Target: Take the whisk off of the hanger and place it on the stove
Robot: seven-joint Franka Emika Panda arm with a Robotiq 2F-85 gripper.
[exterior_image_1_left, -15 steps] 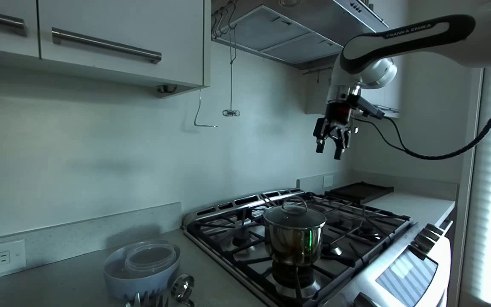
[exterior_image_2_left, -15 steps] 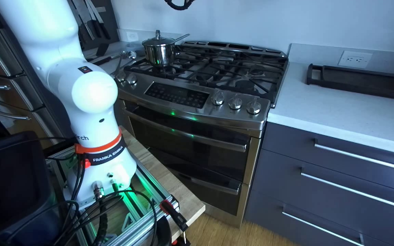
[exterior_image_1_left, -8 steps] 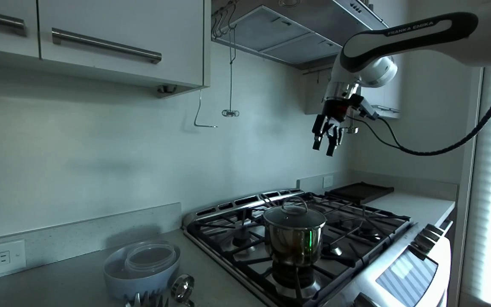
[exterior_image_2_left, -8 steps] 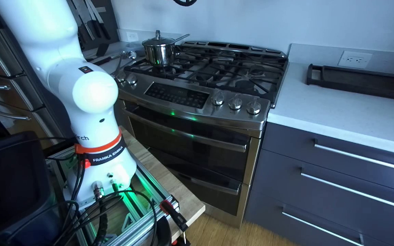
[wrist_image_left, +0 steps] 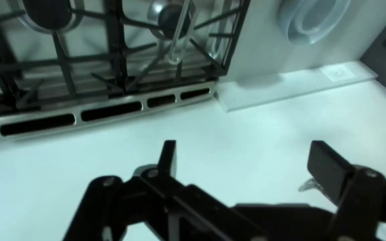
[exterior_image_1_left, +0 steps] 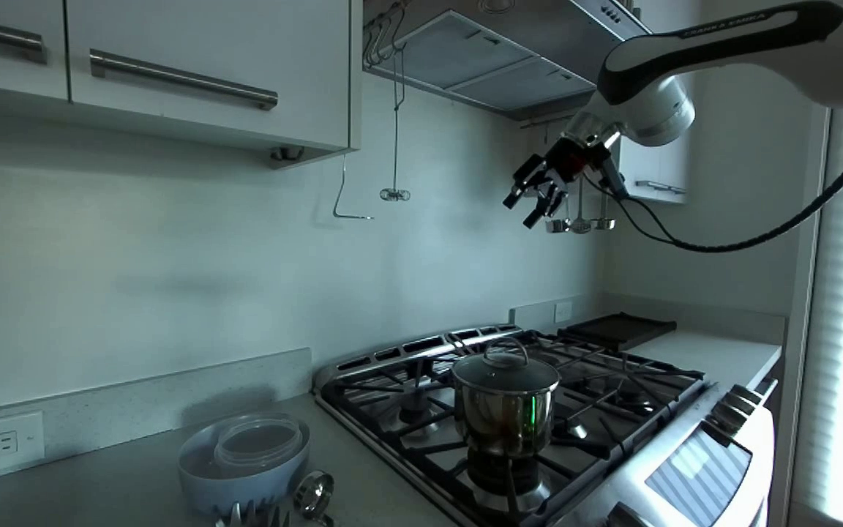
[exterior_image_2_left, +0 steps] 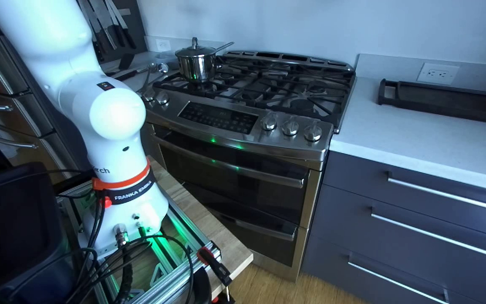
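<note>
The whisk [exterior_image_1_left: 396, 150] is a slim dark metal utensil with a small bulbous end. It hangs upright from a hook under the range hood, left of my gripper in an exterior view. In the wrist view, what looks like its end [wrist_image_left: 310, 184] shows small and blurred, partly hidden behind the right finger. My gripper [exterior_image_1_left: 522, 210] is open and empty, with its fingers tilted down and left. Its two fingers [wrist_image_left: 243, 150] stand wide apart in the wrist view. The stove [exterior_image_2_left: 268, 80] has black grates; its back vent rim [wrist_image_left: 129, 100] shows too.
A lidded pot [exterior_image_1_left: 506, 410] stands on the near-side burner. The hood [exterior_image_1_left: 495, 66] overhangs the stove. A bent wire hook [exterior_image_1_left: 345, 205] hangs left of the whisk. Several utensils [exterior_image_1_left: 581, 223] hang behind my gripper. A bowl [exterior_image_1_left: 246, 468] and a dark tray [exterior_image_2_left: 449, 101] sit on the counters.
My gripper has moved left and up in an exterior view and tilted, so its fingers point more to the left. The hanging utensils behind it have come into view. The whisk barely shifts.
</note>
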